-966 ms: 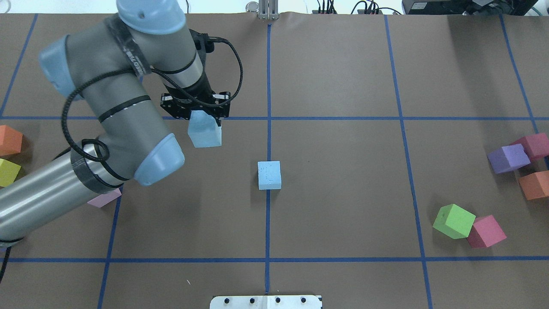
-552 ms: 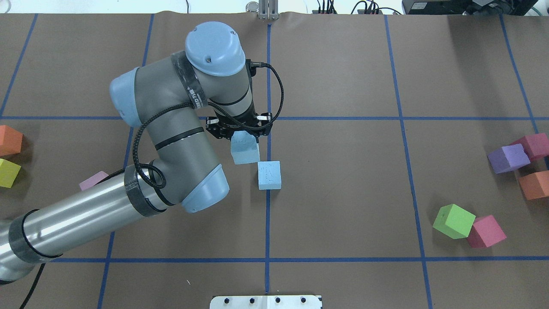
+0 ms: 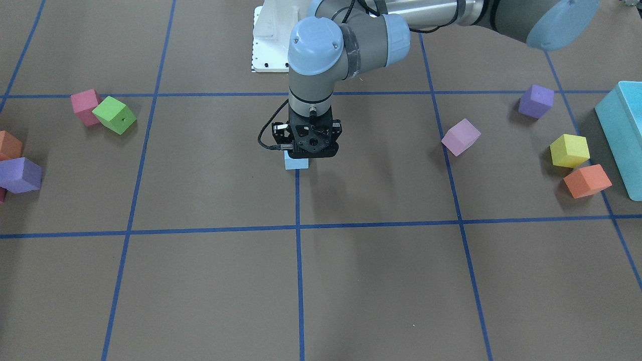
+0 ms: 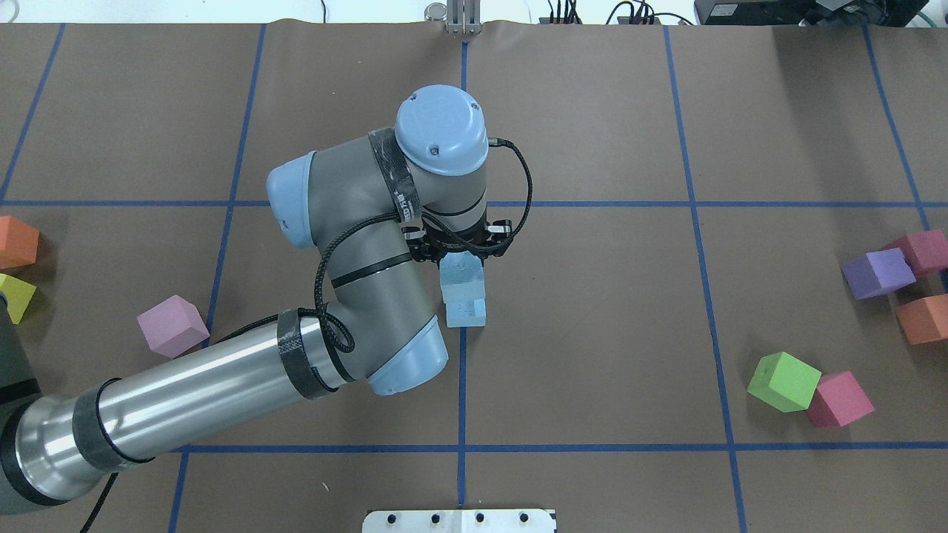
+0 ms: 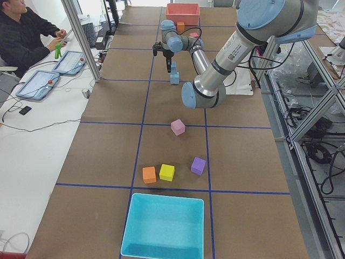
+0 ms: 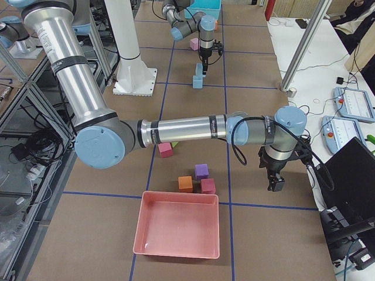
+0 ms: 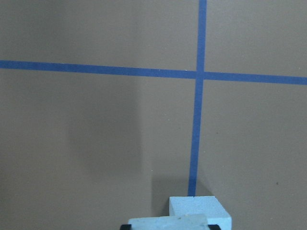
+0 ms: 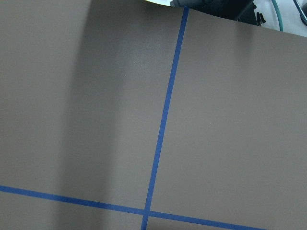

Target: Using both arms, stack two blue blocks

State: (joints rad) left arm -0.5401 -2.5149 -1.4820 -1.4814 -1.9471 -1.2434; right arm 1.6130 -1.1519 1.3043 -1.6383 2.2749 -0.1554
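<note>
My left gripper point(image 4: 461, 255) is shut on a pale blue block point(image 4: 462, 280) and holds it over the second blue block point(image 4: 469, 316), which rests on the centre grid line. The held block covers about half of the resting one from overhead and sits slightly off to one side of it. I cannot tell whether they touch. The left wrist view shows the held block point(image 7: 168, 222) at the bottom edge with the resting block point(image 7: 204, 210) just beyond it. My right gripper point(image 6: 275, 180) hangs over bare table at the right end; I cannot tell whether it is open or shut.
A lilac cube point(image 4: 172, 326), an orange cube point(image 4: 15, 240) and a yellow cube point(image 4: 13, 296) lie to the left. Purple point(image 4: 878, 272), magenta point(image 4: 922, 252), orange point(image 4: 924, 318), green point(image 4: 783, 381) and pink point(image 4: 838, 400) cubes lie to the right. A turquoise box point(image 3: 624, 135) and a pink bin point(image 6: 179, 231) stand at the table's ends.
My left arm has swung right and toward the table's centre, carrying the blue block from left of the resting block to over it. The resting block has not moved.
</note>
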